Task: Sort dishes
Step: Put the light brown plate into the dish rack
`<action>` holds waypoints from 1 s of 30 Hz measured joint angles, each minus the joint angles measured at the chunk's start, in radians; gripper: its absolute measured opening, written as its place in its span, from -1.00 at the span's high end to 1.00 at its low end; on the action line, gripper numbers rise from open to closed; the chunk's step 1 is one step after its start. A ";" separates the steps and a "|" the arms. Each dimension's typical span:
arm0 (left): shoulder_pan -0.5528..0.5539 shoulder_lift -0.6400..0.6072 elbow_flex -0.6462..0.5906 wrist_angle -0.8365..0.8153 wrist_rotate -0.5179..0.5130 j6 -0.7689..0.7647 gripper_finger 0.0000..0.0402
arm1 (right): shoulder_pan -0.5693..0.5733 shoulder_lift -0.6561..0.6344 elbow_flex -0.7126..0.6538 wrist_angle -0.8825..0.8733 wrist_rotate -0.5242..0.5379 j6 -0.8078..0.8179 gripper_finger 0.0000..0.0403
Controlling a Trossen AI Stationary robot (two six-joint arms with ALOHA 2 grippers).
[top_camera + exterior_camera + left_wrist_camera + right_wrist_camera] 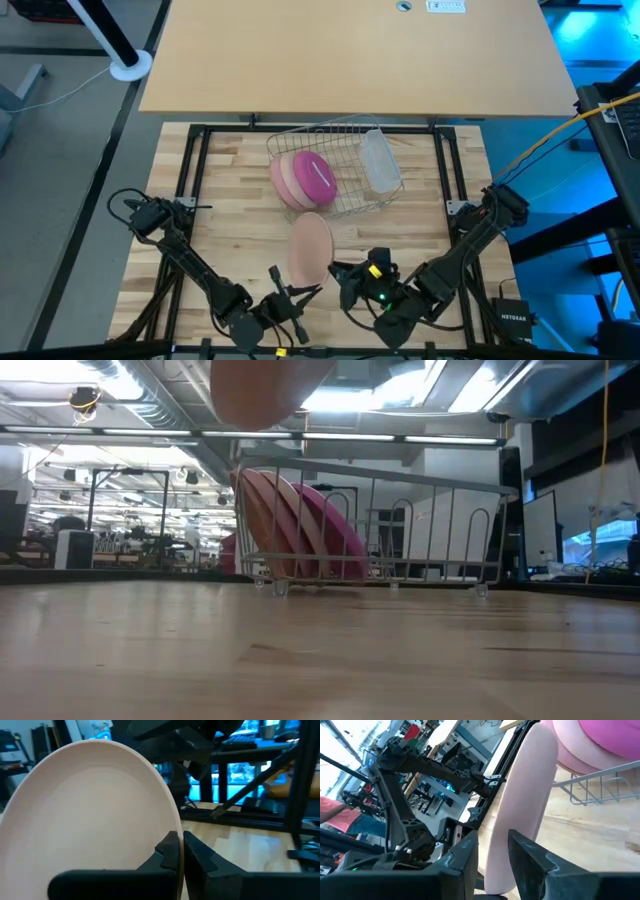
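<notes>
A pale peach plate (311, 245) hangs in the air near the table's front edge, between my two grippers. My left gripper (181, 840) comes at it from the near left and is shut on its rim. My right gripper (495, 845) comes from the right and has the plate's edge between its fingers. The low view shows only the plate's lower part (265, 390), well above the table. A magenta plate (318, 178) and a tan-pink plate (285, 178) stand on edge in the wire rack (345, 150). My left gripper pinches the peach plate's rim (176, 827) between its two fingers, one finger (167, 851) on the hollow face and the other behind. The plate is lifted clear of the table and stands steeply tilted. My right gripper has the plate's edge (502, 865) between its two fingers (470, 857), which lie across the rim and come from the table's right side. The plate shows edge-on there, clear of the table.
The wire rack stands at the table's middle, toward the far side, with a clear plastic tub (378, 160) lying in its right part. Bare wood lies between the rack and the grippers. Black frame rails (190, 160) run along the table's sides.
</notes>
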 joint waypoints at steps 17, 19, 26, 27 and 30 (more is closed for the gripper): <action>0.005 0.000 0.000 -0.029 -0.199 0.229 1.00 | -0.128 0.002 0.001 -0.056 -0.102 -0.008 0.45; 0.005 0.000 0.000 -0.029 -0.200 0.229 1.00 | -0.134 0.002 0.001 -0.057 -0.107 -0.026 0.45; 0.005 0.000 0.000 -0.029 -0.200 0.229 1.00 | -0.133 0.002 0.001 -0.061 -0.098 -0.109 0.71; 0.005 0.000 0.000 -0.029 -0.200 0.226 1.00 | -0.133 0.002 0.001 -0.061 -0.097 -0.119 0.77; 0.005 0.000 0.000 -0.028 -0.202 0.210 1.00 | -0.134 0.002 0.001 -0.063 -0.079 -0.159 0.92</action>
